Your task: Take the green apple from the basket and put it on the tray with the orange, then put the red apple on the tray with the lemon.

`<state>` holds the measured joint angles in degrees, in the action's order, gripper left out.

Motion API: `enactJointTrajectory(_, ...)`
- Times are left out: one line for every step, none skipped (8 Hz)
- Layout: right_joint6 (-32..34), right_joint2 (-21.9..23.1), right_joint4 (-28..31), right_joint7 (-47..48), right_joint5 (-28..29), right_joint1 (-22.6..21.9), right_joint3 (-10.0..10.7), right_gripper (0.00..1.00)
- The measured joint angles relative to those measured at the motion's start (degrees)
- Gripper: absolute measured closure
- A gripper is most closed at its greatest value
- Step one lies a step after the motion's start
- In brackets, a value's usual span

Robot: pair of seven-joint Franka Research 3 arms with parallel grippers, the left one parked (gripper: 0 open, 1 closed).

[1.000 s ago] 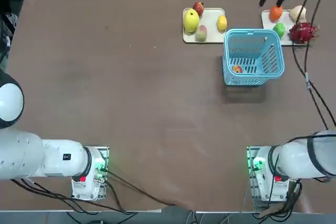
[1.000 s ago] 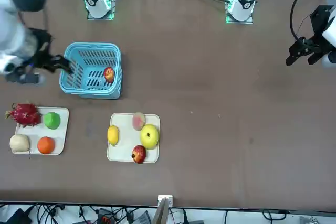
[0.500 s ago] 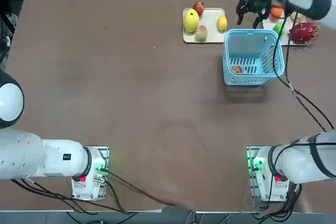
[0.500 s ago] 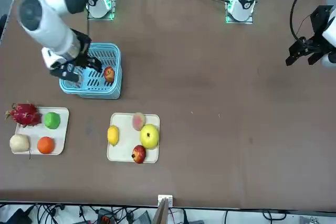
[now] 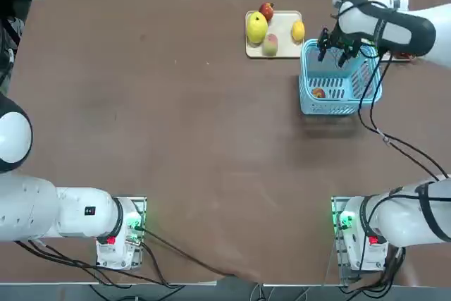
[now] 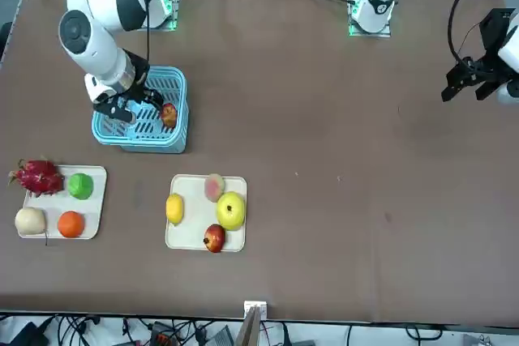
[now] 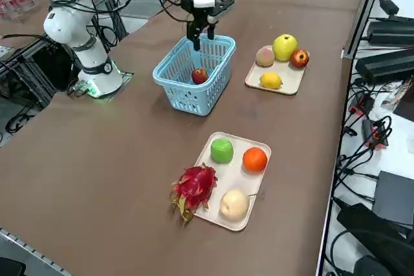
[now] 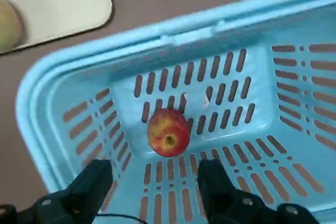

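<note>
The basket [image 8: 63, 77] holds only the red apple [image 8: 168, 132] (right gripper [image 8: 157, 182] above, fingers spread wide).

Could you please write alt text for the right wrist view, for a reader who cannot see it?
The open right gripper hovers over the light blue basket, where a red apple lies on the slatted floor. A corner of a cream tray shows beyond the basket.

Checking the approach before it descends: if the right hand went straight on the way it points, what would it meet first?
Probably the red apple in the basket: the open right hand points down at it; depth unclear.
</note>
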<state>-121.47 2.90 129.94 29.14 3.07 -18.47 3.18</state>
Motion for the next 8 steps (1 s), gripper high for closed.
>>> enactJointTrajectory(-1.8, 0.0, 1.6, 0.0, 0.0, 0.0, 0.0, 0.00)
enactJointTrajectory(-3.5, 0.0, 3.2, 0.0, 0.0, -0.2, 0.0, 0.00)
enactJointTrajectory(-5.6, 0.0, 4.8, 0.0, 0.0, -0.4, 0.0, 0.00)
enactJointTrajectory(-7.8, 0.0, 6.3, 0.0, 0.0, -0.6, 0.0, 0.00)
enactJointTrajectory(-9.8, -0.2, 7.6, 0.0, 0.0, -1.0, -0.1, 0.00)
enactJointTrajectory(-11.8, -0.4, 8.9, 0.0, 0.0, -1.7, -0.1, 0.00)
enactJointTrajectory(-14.2, -0.6, 10.4, 0.0, 0.0, -2.3, -0.1, 0.00)
enactJointTrajectory(-17.1, -0.8, 12.0, 0.0, -0.1, -2.6, -0.1, 0.00)
